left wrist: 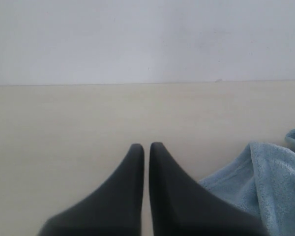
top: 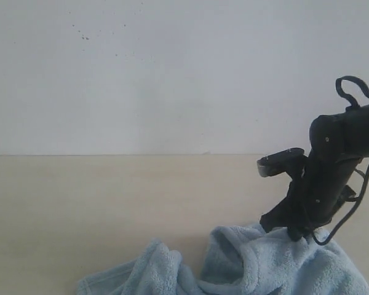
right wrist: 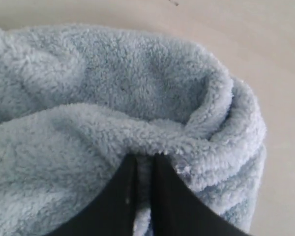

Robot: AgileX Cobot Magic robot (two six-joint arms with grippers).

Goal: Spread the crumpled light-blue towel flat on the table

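The light-blue fluffy towel (top: 258, 267) lies crumpled in folds on the pale beige table (top: 111, 203), low and right of centre in the exterior view. My right gripper (top: 293, 233) presses down into its upper edge. In the right wrist view the right gripper (right wrist: 145, 158) is closing on a thick fold of the towel (right wrist: 113, 98), with cloth squeezed between the fingers. My left gripper (left wrist: 146, 146) is shut and holds nothing; it hovers over bare table, with a towel (left wrist: 270, 182) edge just beside it. The left gripper is out of the exterior view.
A white-grey wall (top: 172, 74) rises behind the table's far edge. Bare table surface stretches to the left of and behind the towel. The right arm's cable (top: 350, 212) loops beside the wrist.
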